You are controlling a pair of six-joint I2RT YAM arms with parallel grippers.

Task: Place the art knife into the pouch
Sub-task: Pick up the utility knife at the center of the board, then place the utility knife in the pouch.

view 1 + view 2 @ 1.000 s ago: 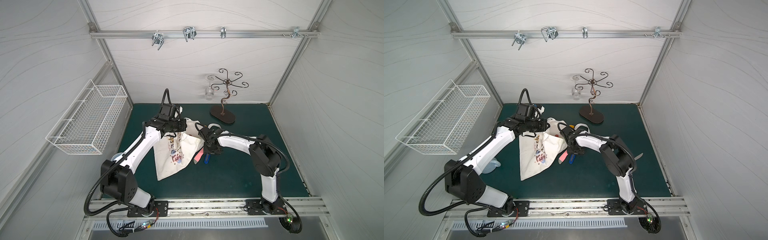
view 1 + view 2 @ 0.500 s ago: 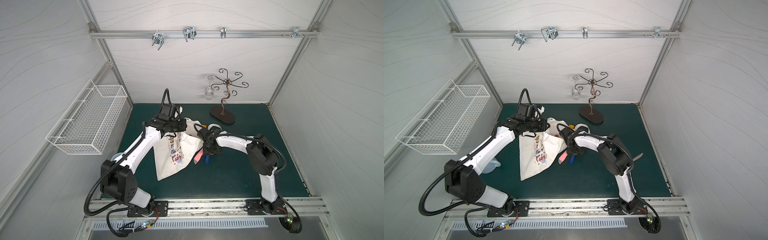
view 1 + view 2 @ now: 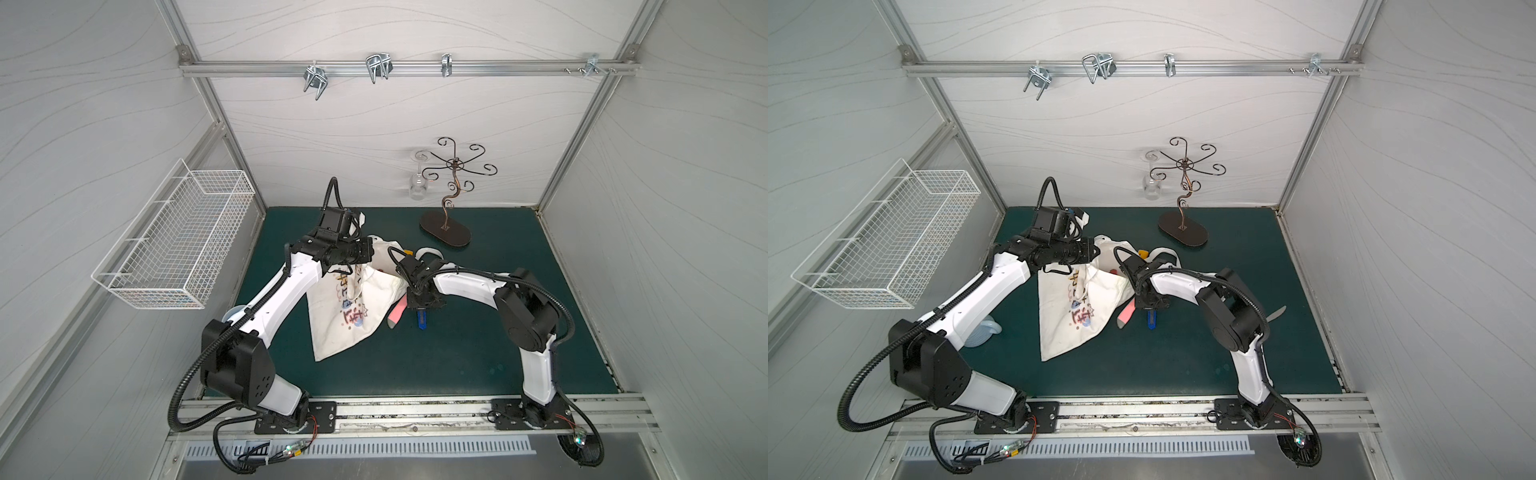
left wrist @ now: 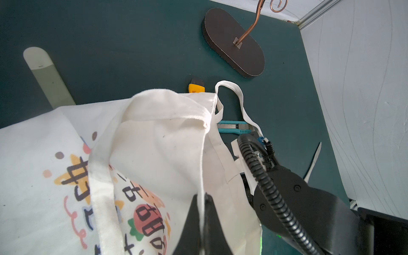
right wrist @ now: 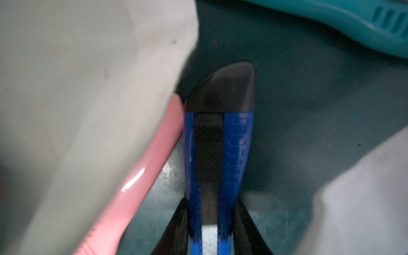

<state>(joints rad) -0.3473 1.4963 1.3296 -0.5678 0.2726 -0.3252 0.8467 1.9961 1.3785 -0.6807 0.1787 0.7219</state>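
In both top views the left gripper (image 3: 368, 259) holds the pouch (image 3: 345, 307) up by its rim. The right gripper (image 3: 422, 305) is just beside the pouch, down over the art knife (image 3: 422, 323) on the mat (image 3: 478, 353).

Only the left wrist view shows the rim pinched between fully closed jaws. It also shows a teal knife (image 4: 231, 128) and a yellow knife (image 4: 196, 88) by the pouch's handle.

In the right wrist view the jaws press both sides of the blue art knife, and a pink knife (image 5: 141, 176) lies partly under the pouch's edge.

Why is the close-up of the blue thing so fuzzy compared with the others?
Right wrist view: camera very close, so the blue art knife, pink knife and pouch look soft and dim, with a glare streak on the pink one. Left wrist view: pouch print sharp. Both top views: crisp, evenly lit.
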